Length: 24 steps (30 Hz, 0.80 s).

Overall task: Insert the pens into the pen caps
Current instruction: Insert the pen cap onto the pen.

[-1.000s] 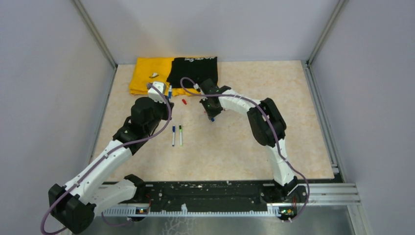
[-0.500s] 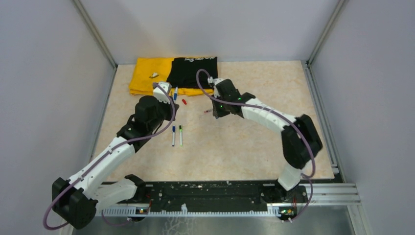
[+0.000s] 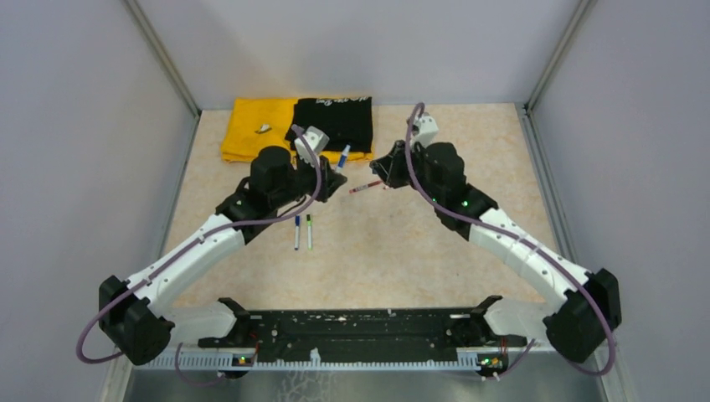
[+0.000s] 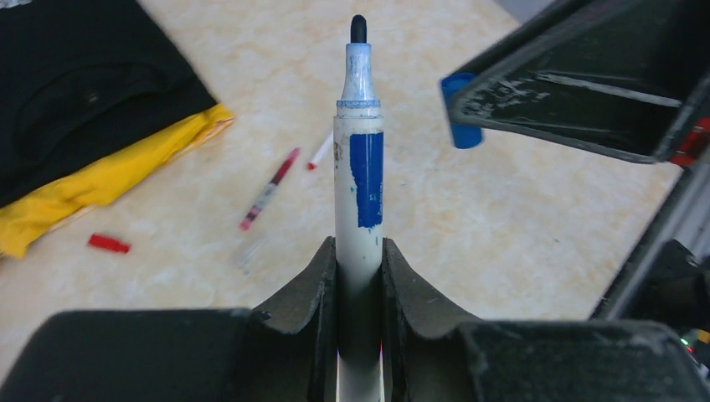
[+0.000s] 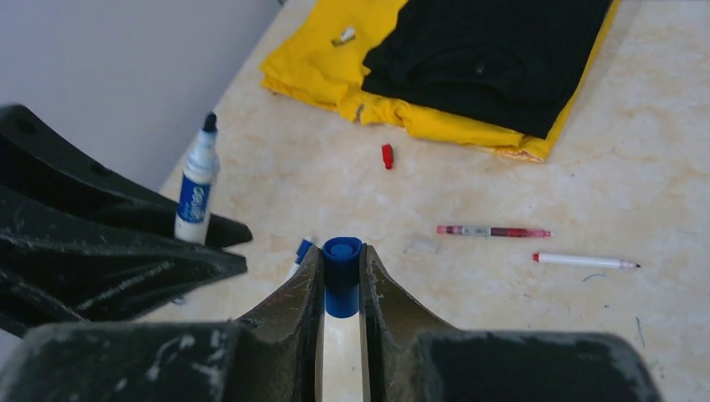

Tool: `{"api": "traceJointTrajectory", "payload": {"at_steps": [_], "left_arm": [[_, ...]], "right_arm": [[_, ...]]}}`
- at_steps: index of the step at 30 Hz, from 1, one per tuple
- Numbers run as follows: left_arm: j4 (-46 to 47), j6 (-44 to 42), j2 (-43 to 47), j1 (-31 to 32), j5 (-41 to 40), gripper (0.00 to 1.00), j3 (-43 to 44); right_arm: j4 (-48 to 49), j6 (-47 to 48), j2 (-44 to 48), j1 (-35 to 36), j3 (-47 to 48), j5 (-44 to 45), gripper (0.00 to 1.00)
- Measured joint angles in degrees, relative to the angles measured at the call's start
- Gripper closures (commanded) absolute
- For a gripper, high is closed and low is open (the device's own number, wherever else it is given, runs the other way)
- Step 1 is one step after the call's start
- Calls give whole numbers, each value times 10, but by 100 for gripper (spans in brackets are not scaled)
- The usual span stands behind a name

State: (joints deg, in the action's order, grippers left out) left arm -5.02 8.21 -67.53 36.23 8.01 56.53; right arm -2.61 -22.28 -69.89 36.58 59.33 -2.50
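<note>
top view
left hand: closed on blue pen, held up off the table, tip toward the far edge
right hand: narrow, facing the left hand; what it pinches is too small to tell here
loose pens: blue-ended pen and green-ended pen lie side by side mid-table; red pen lies on the table between the two hands
cloths: yellow cloth and black cloth at the far edge

left wrist view
grip: fingers clamp the white barrel low down; blue label and bare dark tip stick out free
blue cap: pinched in the right hand, just beside the pen tip on its right, not on it
table bits: red cap near the yellow cloth; white pen just beyond the red pen

right wrist view
grip: right hand holds the blue cap by its sides, round end showing between the fingers
pen position: off to the left, not lined up with the cap
step: likely aligning tip to cap mouth before pushing

handling
pen: light, stiff, smooth plastic, may slide or twist in the fingers when pushed
cap: tiny, rigid, easy to pop out of a pinch
hold: pen on the barrel, tip end clear; cap on its side wall, mouth unblocked
risk: off-axis push skews the cap or drops it
</note>
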Motion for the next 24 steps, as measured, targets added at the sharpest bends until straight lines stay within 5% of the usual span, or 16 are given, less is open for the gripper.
{"api": "traceJointTrajectory", "payload": {"at_steps": [12,24], "left_arm": [[93,77,-10,84,70,100,-8],[128,89,-25,108,128,100,-12]], "right_arm": [[217,-190,157,0,-162,100,100],[390,-264,180,0,-231,128,100]]}}
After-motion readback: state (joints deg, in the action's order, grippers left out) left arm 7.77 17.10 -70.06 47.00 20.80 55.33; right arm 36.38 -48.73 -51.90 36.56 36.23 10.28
